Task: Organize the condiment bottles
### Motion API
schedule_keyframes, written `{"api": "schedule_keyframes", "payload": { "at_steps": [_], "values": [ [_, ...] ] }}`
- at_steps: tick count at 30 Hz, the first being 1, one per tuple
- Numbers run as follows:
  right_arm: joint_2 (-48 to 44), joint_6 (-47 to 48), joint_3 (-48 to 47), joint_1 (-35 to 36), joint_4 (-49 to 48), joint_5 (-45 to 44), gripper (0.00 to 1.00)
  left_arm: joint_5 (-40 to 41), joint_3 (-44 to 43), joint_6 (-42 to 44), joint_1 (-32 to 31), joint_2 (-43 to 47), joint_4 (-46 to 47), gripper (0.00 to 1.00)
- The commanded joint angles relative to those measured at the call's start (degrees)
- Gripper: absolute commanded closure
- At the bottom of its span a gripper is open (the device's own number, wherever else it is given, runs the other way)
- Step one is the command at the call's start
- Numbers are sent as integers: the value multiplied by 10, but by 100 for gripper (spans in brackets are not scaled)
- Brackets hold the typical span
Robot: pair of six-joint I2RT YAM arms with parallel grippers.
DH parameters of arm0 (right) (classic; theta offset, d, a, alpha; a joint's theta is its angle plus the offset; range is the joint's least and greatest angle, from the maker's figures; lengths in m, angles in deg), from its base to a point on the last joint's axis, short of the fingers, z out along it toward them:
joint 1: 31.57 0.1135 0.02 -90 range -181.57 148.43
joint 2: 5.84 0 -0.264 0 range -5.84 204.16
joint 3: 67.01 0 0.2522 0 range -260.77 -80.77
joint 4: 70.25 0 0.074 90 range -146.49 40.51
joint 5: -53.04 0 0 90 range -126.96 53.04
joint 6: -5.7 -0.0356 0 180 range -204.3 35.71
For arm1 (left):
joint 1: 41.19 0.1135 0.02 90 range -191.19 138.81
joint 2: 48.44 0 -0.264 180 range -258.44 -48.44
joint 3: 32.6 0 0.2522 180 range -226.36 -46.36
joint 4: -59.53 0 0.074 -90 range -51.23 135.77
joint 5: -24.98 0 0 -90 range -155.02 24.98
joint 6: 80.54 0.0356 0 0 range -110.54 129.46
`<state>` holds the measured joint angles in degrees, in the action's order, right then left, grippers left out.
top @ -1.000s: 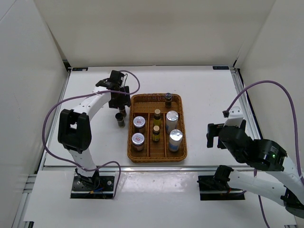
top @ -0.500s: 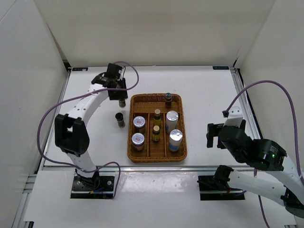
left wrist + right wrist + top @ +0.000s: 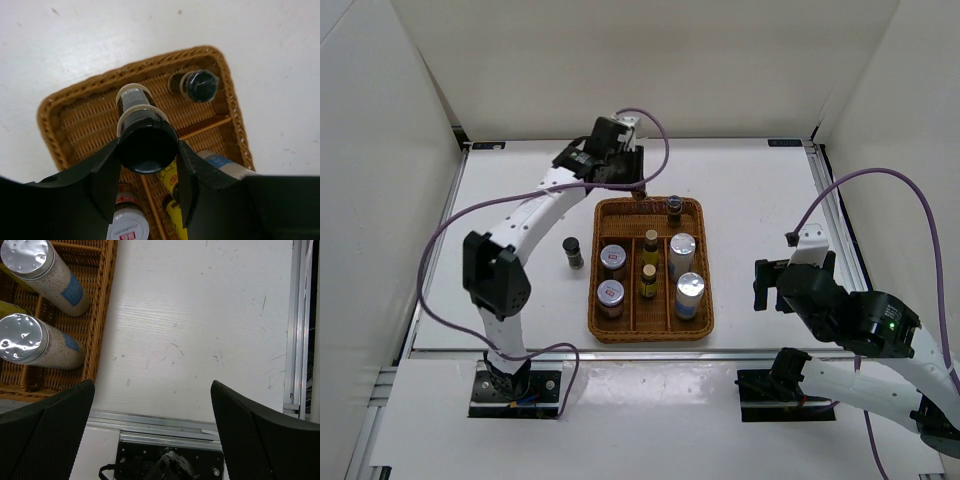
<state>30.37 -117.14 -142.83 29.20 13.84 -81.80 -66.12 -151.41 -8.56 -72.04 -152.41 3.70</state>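
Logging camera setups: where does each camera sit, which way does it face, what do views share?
Top external: above and behind the left arm and right arm, both in view, looking down on the table.
Left wrist: looks down past the left gripper, shut on a dark bottle, onto the tray's far end.
Right wrist: looks down through the open right gripper at table beside two white cylinders.
Shared: the tray shows in all three.

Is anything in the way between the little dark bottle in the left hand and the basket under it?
Nothing visible is. The held bottle hangs over bare wicker in the basket; another dark bottle stands apart, off to its side.
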Motion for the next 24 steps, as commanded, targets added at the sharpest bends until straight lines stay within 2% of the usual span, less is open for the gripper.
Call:
{"api": "schedule_keyframes", "payload": {
  "at_steps": [1, 9, 16, 19, 20, 23, 24],
  "values": [
    [1, -5, -1, 1, -12, -13, 0, -27, -10, 8, -18, -34, -2, 81],
    [-4, -5, -1, 1, -12, -13, 0, -27, -42, 8, -40, -108, -2, 80],
    [-10, -5, -1, 1, -12, -13, 0, -27, -42, 3, -40, -148, -2, 73],
    [-10, -5, -1, 1, -12, -13, 0, -27, -42, 3, -40, -148, -2, 51],
    [-10, -5, -1, 1, -12, -13, 0, -22, -42, 3, -40, -148, -2, 33],
    [-15, -5, -1, 1, -12, -13, 0, -15, -48, 3, -40, -135, -2, 15],
    [-15, -5, -1, 1, -12, -13, 0, -7, -59, 10, -40, -135, -7, 0]
  ]
}}
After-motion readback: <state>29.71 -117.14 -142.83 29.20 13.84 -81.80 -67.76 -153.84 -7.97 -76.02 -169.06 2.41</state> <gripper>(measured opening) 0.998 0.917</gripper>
